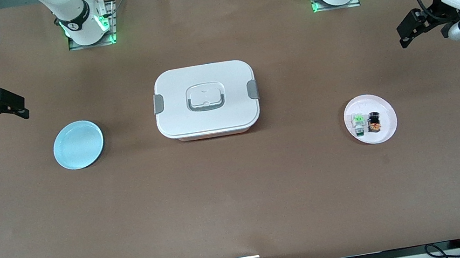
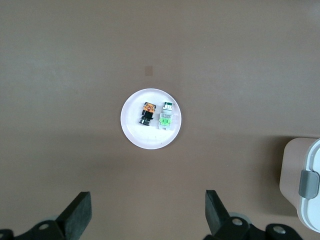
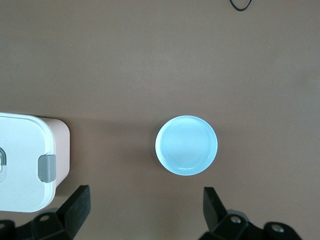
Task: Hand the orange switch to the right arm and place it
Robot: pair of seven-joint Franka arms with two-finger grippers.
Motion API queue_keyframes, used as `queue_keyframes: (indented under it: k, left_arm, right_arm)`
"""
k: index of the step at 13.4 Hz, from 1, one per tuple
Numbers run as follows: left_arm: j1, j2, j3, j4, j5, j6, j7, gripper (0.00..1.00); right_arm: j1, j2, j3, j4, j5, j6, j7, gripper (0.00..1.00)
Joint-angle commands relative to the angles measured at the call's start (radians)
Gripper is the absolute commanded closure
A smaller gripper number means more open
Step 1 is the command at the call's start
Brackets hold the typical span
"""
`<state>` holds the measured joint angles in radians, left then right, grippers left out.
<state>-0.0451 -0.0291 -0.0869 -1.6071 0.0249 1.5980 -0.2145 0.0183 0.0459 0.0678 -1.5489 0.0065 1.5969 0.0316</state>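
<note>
The counter (image 1: 243, 202) carries three things in a row across its middle. The white lidded box (image 1: 206, 100) sits at the centre, its grey clips closed at both ends. The light blue dish (image 1: 78, 144) lies toward the right arm's end and is bare. The white plate (image 1: 387, 120) lies toward the left arm's end, a little nearer the front edge than the box.

On that plate the orange switch (image 1: 374, 121) lies touching or just beside the white-and-green component (image 1: 358, 124), the switch on the side away from the box. In the left wrist view the switch (image 2: 147, 113) shows its orange part at one end and its black body at the other.

The left gripper (image 1: 412, 27) hangs with its jaws wide over the counter's end, between the plate and the edge where the bases stand. The right gripper (image 1: 8, 104) waits, jaws wide, over the counter at the other end, near the blue dish.

The step in hand, as I judge it, is the left arm's pick. It should come down centred on the switch, with the jaws set so neither finger lands on the green neighbour. Gripping one end would leave the other end free for the right arm's jaws at the handover.
</note>
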Motion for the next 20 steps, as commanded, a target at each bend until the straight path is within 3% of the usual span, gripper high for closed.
queue_keyframes:
  k: [1, 5, 11, 20]
  left_arm:
    - [-0.002, 0.0, 0.001, 0.003, -0.016, -0.003, 0.017, 0.0]
    - [0.001, 0.017, 0.002, 0.006, -0.014, 0.01, 0.021, 0.0]
    - [0.002, 0.121, 0.006, 0.061, -0.005, 0.023, 0.018, 0.0]
    - [0.05, 0.268, 0.015, 0.049, 0.001, -0.003, 0.698, 0.0]
  right_arm:
    - [-0.009, 0.002, 0.014, 0.018, -0.013, -0.012, 0.011, 0.0]
    - [-0.009, 0.002, 0.014, 0.018, -0.013, -0.012, 0.011, 0.0]
    - [-0.009, 0.002, 0.014, 0.018, -0.013, -0.014, 0.013, 0.0]
    - [-0.009, 0.003, 0.014, 0.018, -0.013, -0.012, 0.013, 0.0]
